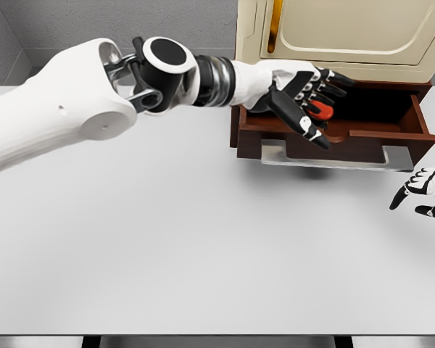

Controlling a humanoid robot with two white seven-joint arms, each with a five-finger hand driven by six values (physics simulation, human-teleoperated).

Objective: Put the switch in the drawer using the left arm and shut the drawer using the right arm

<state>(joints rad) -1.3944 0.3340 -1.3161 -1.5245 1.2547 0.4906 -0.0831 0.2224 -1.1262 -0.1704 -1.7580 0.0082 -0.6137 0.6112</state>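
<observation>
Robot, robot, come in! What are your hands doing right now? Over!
Left hand over open drawer, fingers around red switch. Right hand resting open at table's right edge. Drawer not yet closed. Nothing in the way.

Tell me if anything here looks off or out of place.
Nothing stands out. The drawer is pulled open, the left hand holds the red switch over it, and the right hand waits at the table's right edge.

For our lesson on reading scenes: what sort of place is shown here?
Probably a simulated robot test bench: a bare white table, a cream cabinet with one open wooden drawer, and plain grey walls.
</observation>
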